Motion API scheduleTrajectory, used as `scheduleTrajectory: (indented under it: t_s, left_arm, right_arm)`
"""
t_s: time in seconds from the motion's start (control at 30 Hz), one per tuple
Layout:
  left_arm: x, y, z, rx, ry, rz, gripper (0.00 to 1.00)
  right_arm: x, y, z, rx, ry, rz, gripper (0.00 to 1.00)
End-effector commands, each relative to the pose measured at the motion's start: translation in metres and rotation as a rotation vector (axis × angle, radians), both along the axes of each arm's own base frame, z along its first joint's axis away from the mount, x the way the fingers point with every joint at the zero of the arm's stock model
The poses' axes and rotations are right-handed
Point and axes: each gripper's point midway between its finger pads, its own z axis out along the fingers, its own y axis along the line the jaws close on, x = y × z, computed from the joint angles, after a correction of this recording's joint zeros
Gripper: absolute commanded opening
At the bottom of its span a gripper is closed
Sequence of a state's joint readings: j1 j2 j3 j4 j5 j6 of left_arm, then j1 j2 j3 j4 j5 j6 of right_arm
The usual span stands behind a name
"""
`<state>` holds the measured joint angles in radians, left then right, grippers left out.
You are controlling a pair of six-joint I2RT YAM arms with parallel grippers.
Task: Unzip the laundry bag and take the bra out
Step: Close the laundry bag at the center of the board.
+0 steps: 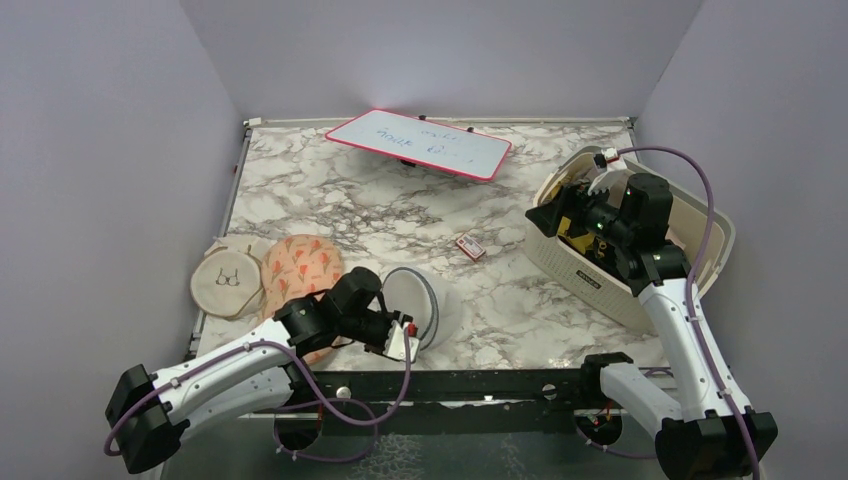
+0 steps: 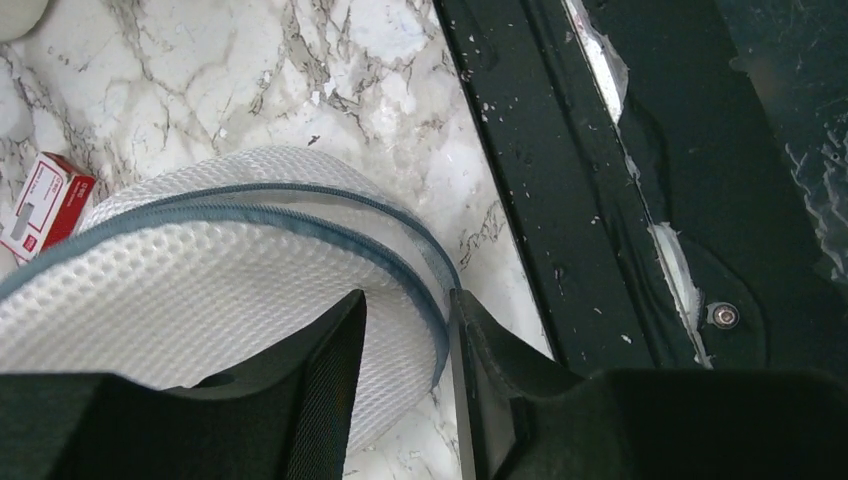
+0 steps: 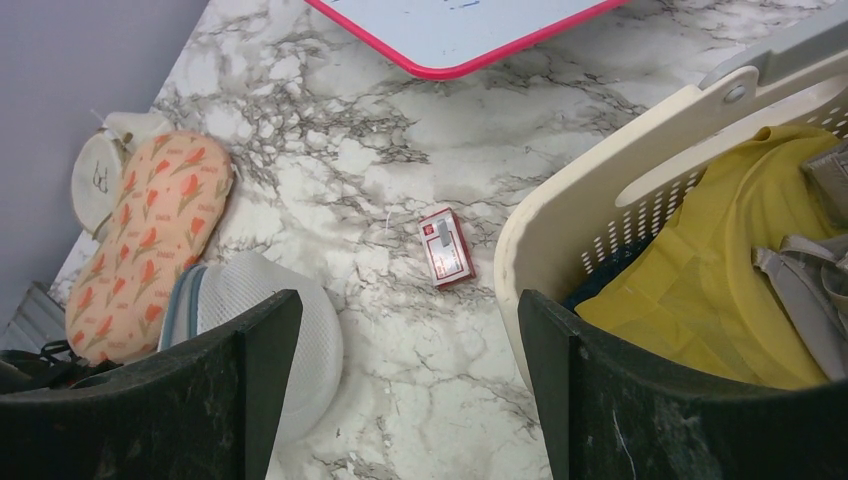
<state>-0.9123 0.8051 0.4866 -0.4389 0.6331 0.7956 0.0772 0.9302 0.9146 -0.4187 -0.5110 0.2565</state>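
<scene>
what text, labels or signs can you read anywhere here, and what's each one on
Whiteboard: blue handwriting, too blurred to read.
Red box: small print, too small to read.
Basket: dark label marks on its front wall, unreadable.
Beige pouch: no words, only a bra drawing.
Nothing here is clear enough to quote.

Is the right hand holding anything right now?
No, the right hand is spread wide open above the table, with nothing gripped in it.
</scene>
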Motion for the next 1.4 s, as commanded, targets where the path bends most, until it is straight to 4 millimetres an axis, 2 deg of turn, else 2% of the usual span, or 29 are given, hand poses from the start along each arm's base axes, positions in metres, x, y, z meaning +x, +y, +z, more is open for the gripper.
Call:
scheduleTrajectory:
  t_s: [0.0, 0.13, 0.17, 0.23, 0.27, 0.3, 0.5, 0.6, 0.83, 0.97, 1.07, 1.37]
  left_arm:
    - [0.012, -0.012, 0.027, -0.061, -0.039, 0.040, 0.34]
    - [0.014, -0.020, 0.043, -0.111, -0.024, 0.061, 0.44]
    - [0.014, -0.022, 0.047, -0.125, -0.023, 0.065, 0.52]
    - [0.016, -0.025, 0.053, -0.153, -0.022, 0.071, 0.75]
    - [0.016, -0.027, 0.053, -0.164, -0.018, 0.073, 0.92]
    - [0.017, -0.028, 0.053, -0.170, -0.016, 0.077, 0.98]
    - [0.018, -0.032, 0.052, -0.169, 0.017, 0.091, 0.99]
    - [0.018, -0.033, 0.044, -0.145, 0.039, 0.096, 0.99]
    - [0.040, -0.041, 0.001, 0.059, 0.145, 0.203, 0.99]
    - [0.042, -0.047, -0.011, 0.134, 0.205, 0.203, 0.99]
    - [0.039, -0.048, -0.004, 0.107, 0.200, 0.188, 0.99]
    - [0.036, -0.051, 0.053, -0.122, 0.109, 0.183, 0.99]
  right_arm:
    - [-0.002, 0.002, 0.002, -0.002, -0.021, 0.018, 0.78]
    - [-0.003, 0.002, 0.002, 0.000, -0.020, 0.020, 0.78]
    - [-0.003, 0.002, 0.002, 0.000, -0.019, 0.020, 0.78]
    - [-0.003, 0.002, 0.002, 0.001, -0.016, 0.022, 0.78]
    - [-0.003, 0.003, 0.002, 0.001, -0.015, 0.023, 0.78]
    - [-0.003, 0.003, 0.002, 0.001, -0.015, 0.023, 0.78]
    - [-0.004, 0.002, 0.003, -0.001, -0.012, 0.021, 0.78]
    - [-0.004, 0.002, 0.002, 0.002, -0.009, 0.022, 0.78]
    - [-0.005, 0.003, -0.001, 0.004, -0.002, 0.022, 0.78]
    - [-0.006, 0.002, -0.001, 0.002, -0.003, 0.020, 0.78]
    - [-0.008, 0.002, -0.001, 0.001, -0.004, 0.019, 0.78]
    - [-0.013, 0.008, -0.008, 0.022, 0.027, 0.057, 0.78]
